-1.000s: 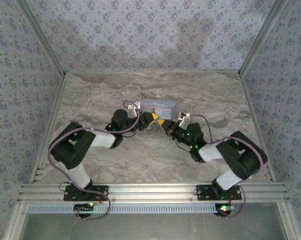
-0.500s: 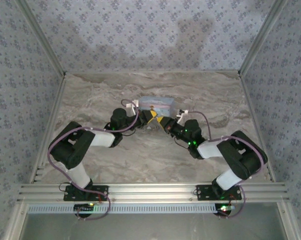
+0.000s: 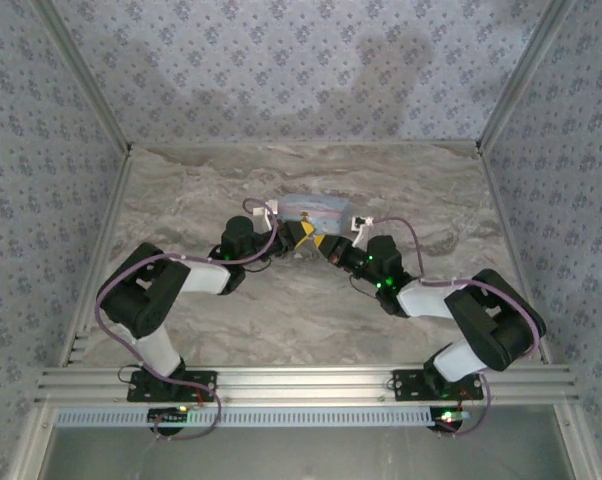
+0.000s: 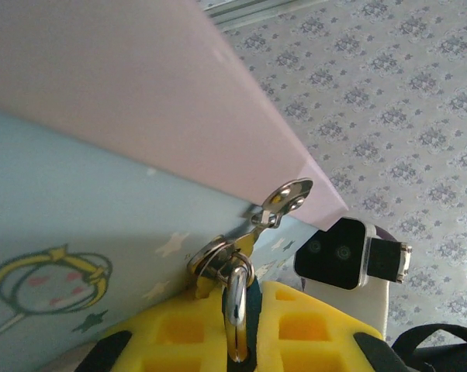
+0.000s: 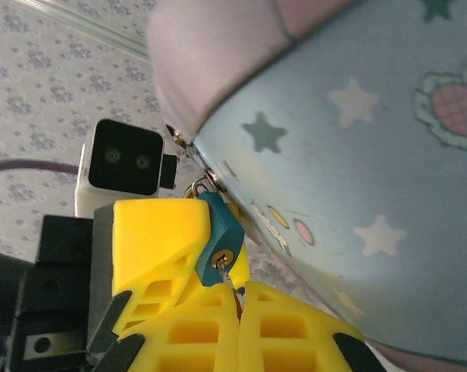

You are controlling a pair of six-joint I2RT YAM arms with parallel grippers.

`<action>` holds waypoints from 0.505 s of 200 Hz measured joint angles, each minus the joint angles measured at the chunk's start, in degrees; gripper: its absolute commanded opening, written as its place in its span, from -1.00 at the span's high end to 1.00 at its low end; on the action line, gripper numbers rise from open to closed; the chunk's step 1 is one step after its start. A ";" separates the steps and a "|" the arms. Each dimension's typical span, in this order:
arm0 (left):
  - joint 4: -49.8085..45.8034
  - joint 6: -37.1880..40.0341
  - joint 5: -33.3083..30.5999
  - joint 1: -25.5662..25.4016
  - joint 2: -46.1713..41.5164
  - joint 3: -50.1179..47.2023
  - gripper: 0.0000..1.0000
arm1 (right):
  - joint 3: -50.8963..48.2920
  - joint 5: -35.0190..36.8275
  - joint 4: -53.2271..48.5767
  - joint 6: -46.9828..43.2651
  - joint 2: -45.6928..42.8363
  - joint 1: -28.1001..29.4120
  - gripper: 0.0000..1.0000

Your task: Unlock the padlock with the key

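The padlock (image 5: 218, 236) is a tiny teal lock hanging by its metal shackle (image 4: 235, 306) from the hasp (image 4: 284, 198) of the pale blue tin (image 3: 316, 209). My left gripper (image 4: 249, 302) is shut on the padlock's body, its yellow fingers (image 5: 152, 248) on either side. My right gripper (image 5: 240, 298) is shut on the key (image 5: 230, 277). The key's blade tip sits in the keyhole (image 5: 223, 256) on the lock's underside. In the top view the left gripper (image 3: 299, 236) and the right gripper (image 3: 327, 247) meet just in front of the tin.
The tin's pink lid (image 4: 140, 85) overhangs the hasp. The tin stands mid-table on the marble-patterned top (image 3: 281, 310). Patterned walls (image 3: 281, 70) enclose the table on three sides. The left wrist's camera (image 5: 125, 159) sits close beside the lock.
My right arm has turned its gripper a little beside the left gripper at the tin's front. The left arm has barely moved.
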 measured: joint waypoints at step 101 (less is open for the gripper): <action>-0.11 0.02 -2.12 0.02 0.00 1.03 1.00 | 1.51 -6.12 6.58 9.38 4.79 -2.95 1.00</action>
